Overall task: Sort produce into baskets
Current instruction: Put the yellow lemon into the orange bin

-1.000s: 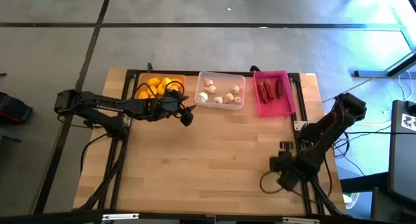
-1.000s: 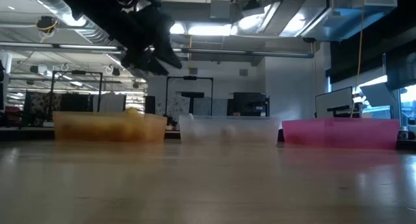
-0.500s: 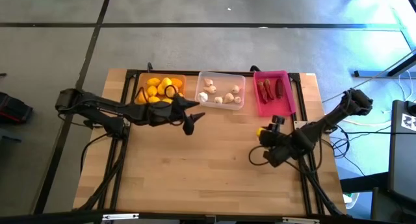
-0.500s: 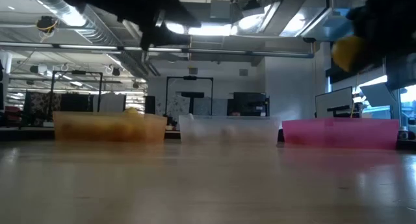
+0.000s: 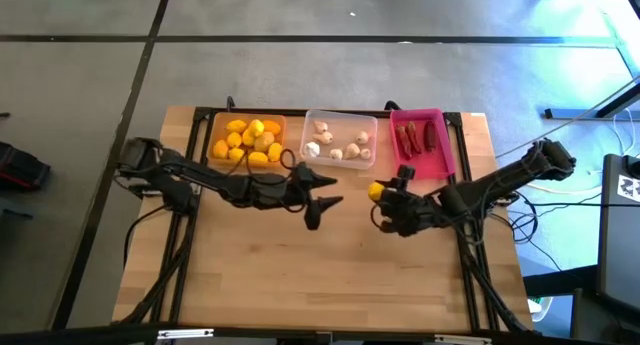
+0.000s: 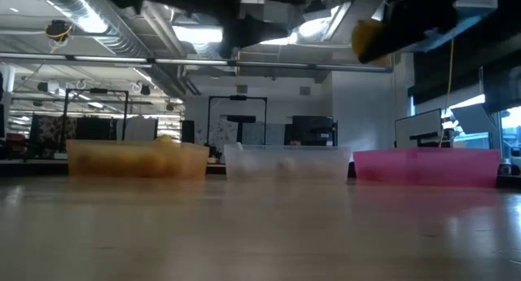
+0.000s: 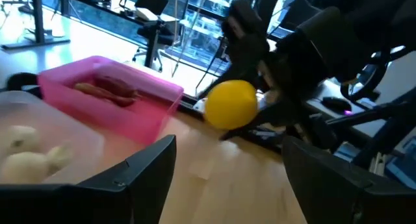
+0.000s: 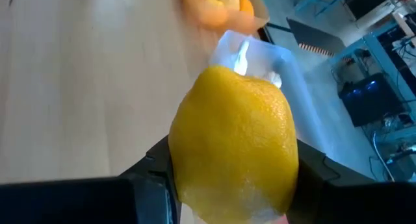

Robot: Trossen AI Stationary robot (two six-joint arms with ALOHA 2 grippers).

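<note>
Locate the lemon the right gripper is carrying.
In the high view the lemon sits clamped in the right gripper, raised over the table's middle right, just in front of the pink tray, facing the open left gripper.

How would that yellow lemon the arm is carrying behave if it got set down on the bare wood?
The lemon looks rounded and egg-shaped, so it would probably roll a little on the flat table. Its skin looks glossy and dimpled, so it may be slightly slippery. It keeps its shape between the right end effector's fingers, so it is likely firm.
</note>
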